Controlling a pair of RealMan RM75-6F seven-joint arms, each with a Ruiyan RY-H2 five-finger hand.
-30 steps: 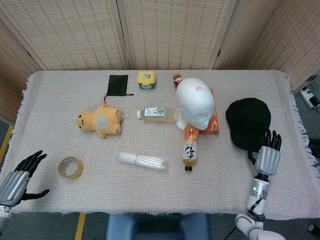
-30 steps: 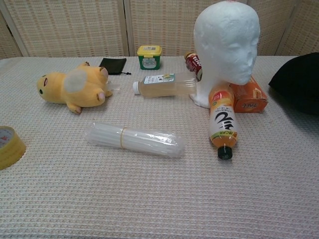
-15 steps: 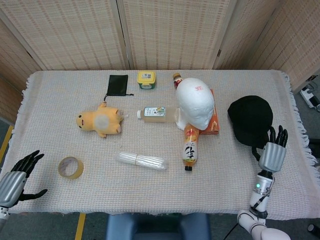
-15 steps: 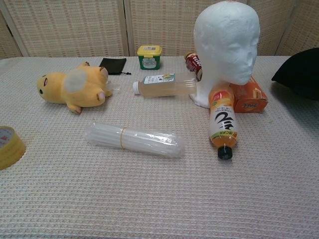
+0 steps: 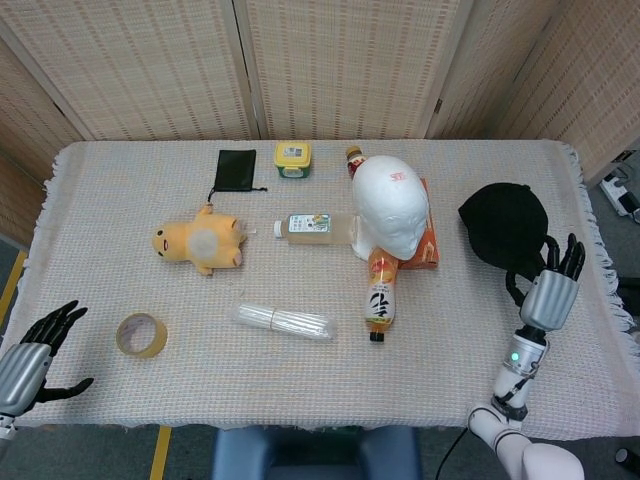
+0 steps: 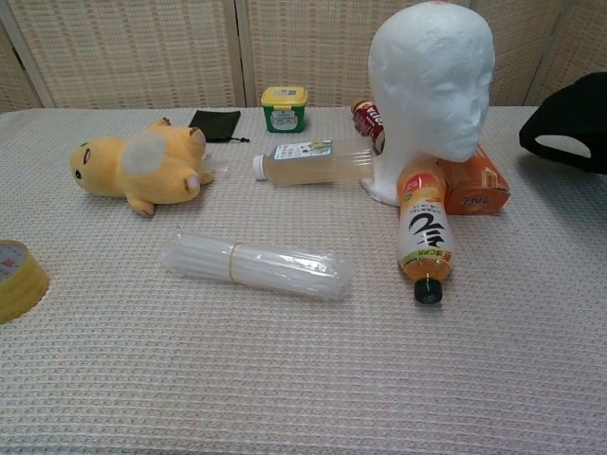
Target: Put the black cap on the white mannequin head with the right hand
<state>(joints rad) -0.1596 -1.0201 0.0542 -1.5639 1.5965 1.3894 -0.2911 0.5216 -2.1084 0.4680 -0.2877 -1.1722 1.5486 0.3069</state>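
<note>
Right hand (image 5: 550,296) grips the black cap (image 5: 503,228), fingers closed on its rear edge.
From the head view, the cap sits just ahead of that hand, right of the white mannequin head (image 5: 391,207); the left hand (image 5: 30,358) hangs open, holding nothing. From the chest view, the cap (image 6: 567,120) hangs raised off the table (image 6: 303,379), right of the mannequin head (image 6: 432,85); neither hand shows.

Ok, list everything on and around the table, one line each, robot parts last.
black cap: 1, black, right side, lifted, held by right hand
mannequin head: 1, white, centre-right
plush toy: 1, yellow, left of centre
clear bottle: 1, pale liquid, lying left of head
orange bottle: 1, lying in front of head
orange box: 1, right of head
green tub: 1, back
black pouch: 1, back
tape roll: 1, tan, front left
plastic-wrapped bundle: 1, clear, front centre
left hand: open, front left edge
right hand: grips cap
</note>
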